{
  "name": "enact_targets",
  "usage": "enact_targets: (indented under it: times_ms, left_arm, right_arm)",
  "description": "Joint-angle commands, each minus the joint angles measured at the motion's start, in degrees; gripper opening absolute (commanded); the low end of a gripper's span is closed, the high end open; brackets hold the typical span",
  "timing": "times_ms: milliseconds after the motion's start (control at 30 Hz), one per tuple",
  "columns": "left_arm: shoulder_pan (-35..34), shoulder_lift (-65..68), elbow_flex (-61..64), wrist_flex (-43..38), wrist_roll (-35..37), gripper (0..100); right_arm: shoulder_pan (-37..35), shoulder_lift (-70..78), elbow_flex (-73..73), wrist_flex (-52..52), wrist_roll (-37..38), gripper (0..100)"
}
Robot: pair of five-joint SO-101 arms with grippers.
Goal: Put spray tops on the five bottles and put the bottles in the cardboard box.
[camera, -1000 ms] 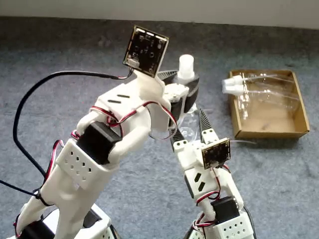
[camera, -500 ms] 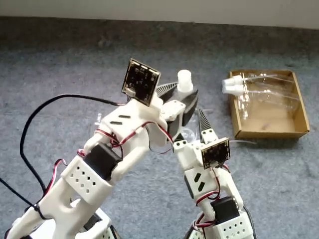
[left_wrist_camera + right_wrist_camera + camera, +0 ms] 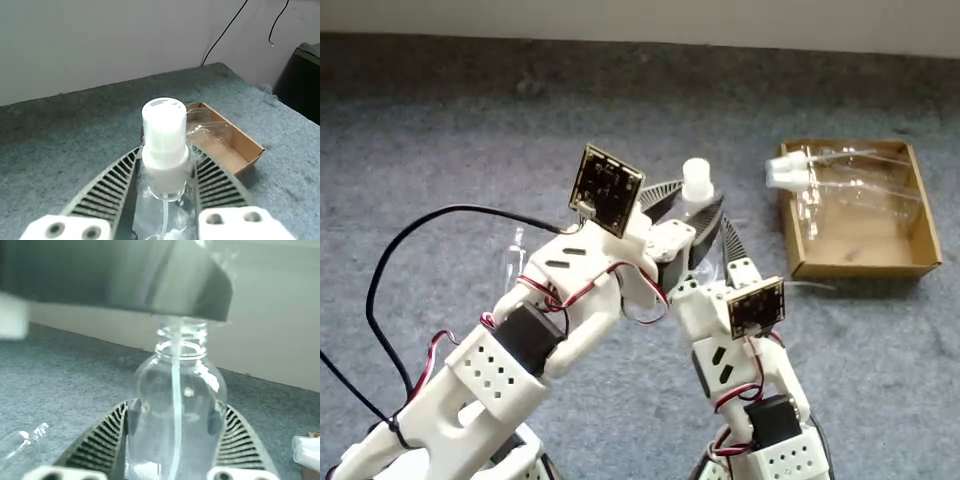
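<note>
High view: arms lean together, left end effector (image 3: 688,206) clamping spray top (image 3: 697,179), right end effector (image 3: 175,410) clamping bottle (image 3: 175,382).

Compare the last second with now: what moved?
The left end effector, shut on the spray top, lowered it toward the neck of the bottle. The right end effector kept holding that bottle in place; the cardboard box stayed put.

High camera down over table (image 3: 420,150); wrist cameras close on same bottle (image 3: 175,405)
</note>
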Motion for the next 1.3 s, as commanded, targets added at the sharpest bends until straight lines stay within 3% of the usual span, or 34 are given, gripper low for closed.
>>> enact_targets:
  times_ms: [0,167,467,667,1000,1267]
  left_arm:
    - [1.98,-0.57,-0.31,3.52,-4.92,1]
    - [2.07,-0.48,1.19,4.48,-10.46,1]
    - [1.89,-0.48,4.88,3.52,-10.37,1]
    - [0.13,-0.40,4.97,-5.19,-10.37,1]
    - [-1.63,-0.48,5.49,-3.08,-10.46,1]
    - [-1.80,-0.92,5.58,2.99,-10.11,16]
  right_arm:
    - [1.80,-0.31,4.53,-1.27,-0.62,13.9]
    - [1.80,-0.31,4.53,-1.27,-0.70,13.9]
    - [1.80,-0.31,4.53,-1.27,-0.62,13.9]
    - [1.80,-0.31,4.53,-1.27,-0.53,13.9]
    - [1.98,-0.31,4.53,-1.27,-0.35,13.9]
    - [1.89,-0.31,4.53,-1.27,-0.35,13.9]
